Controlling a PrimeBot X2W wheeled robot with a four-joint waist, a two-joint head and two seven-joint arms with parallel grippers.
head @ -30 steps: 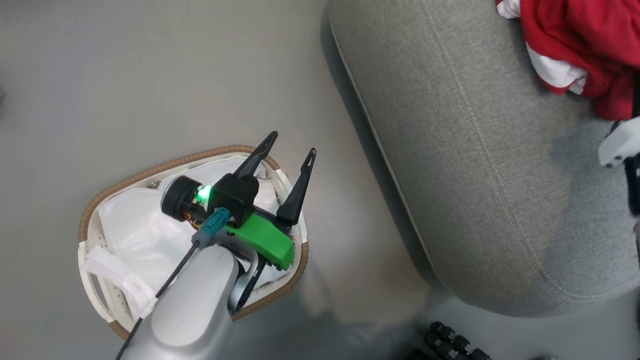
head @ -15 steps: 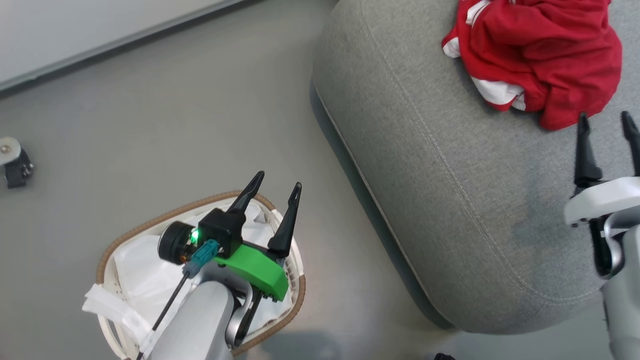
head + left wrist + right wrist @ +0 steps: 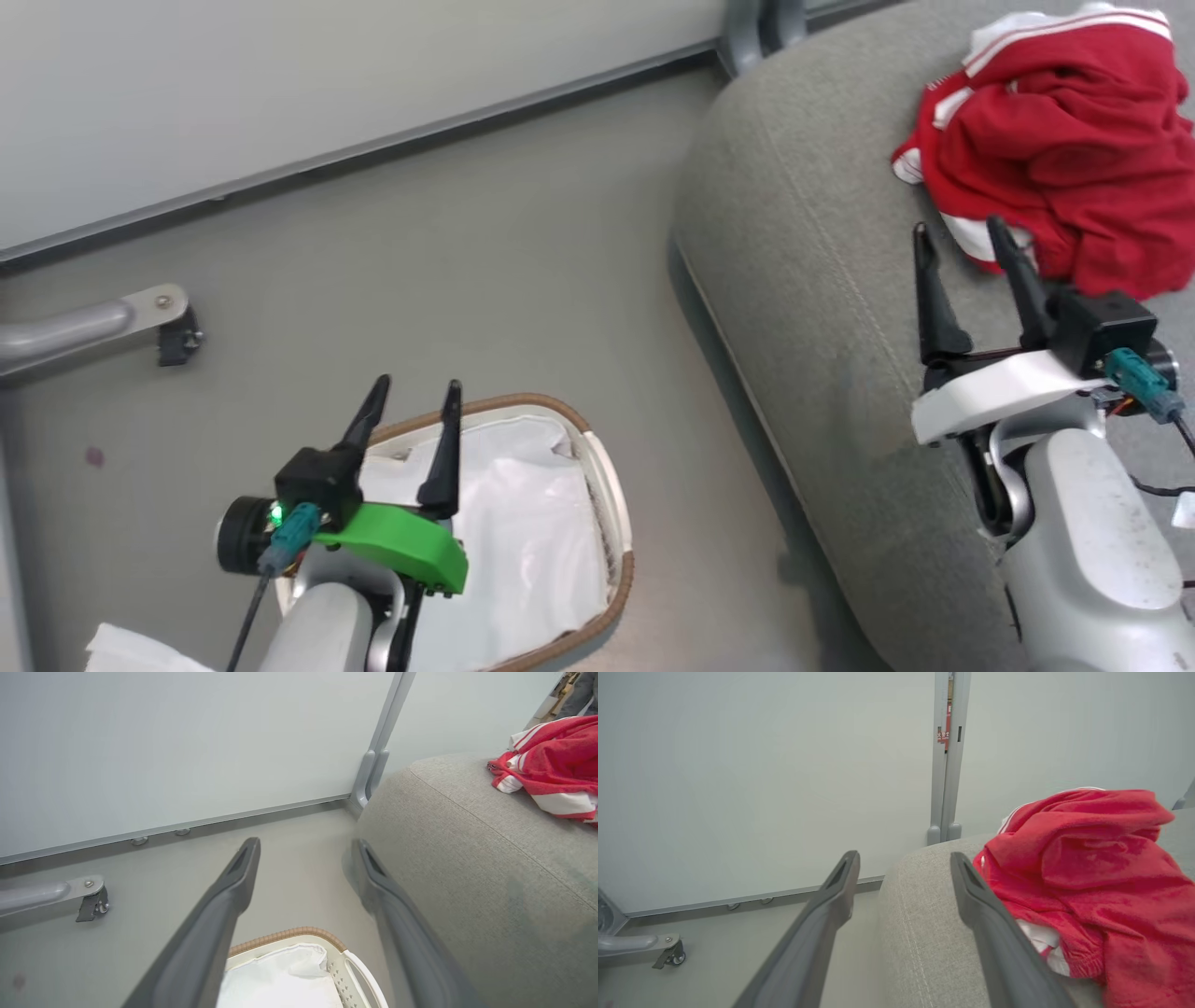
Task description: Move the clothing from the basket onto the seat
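Count: 1 heap of the clothing (image 3: pixel 1055 177), 1 basket (image 3: pixel 611 485), 1 seat (image 3: pixel 822 308), 2 grippers. How many garments are making up the heap cannot be told.

The clothing is lying bunched on the seat, red with white stripes showing at its edges. The basket is standing on the floor (image 3: pixel 467 261) just beside the seat, with its white liner (image 3: pixel 523 541) showing inside.

The left gripper (image 3: pixel 417 383) is hovering over the basket's far rim, forearm rising from the bottom edge of the head view, fingers spread wide and gripping nothing.

The right gripper (image 3: pixel 959 226) is hanging over the seat, fingers pointing toward the heap and spread wide. Its tips are sitting just beside the near edge of the clothing. Whether they are touching it cannot be told.
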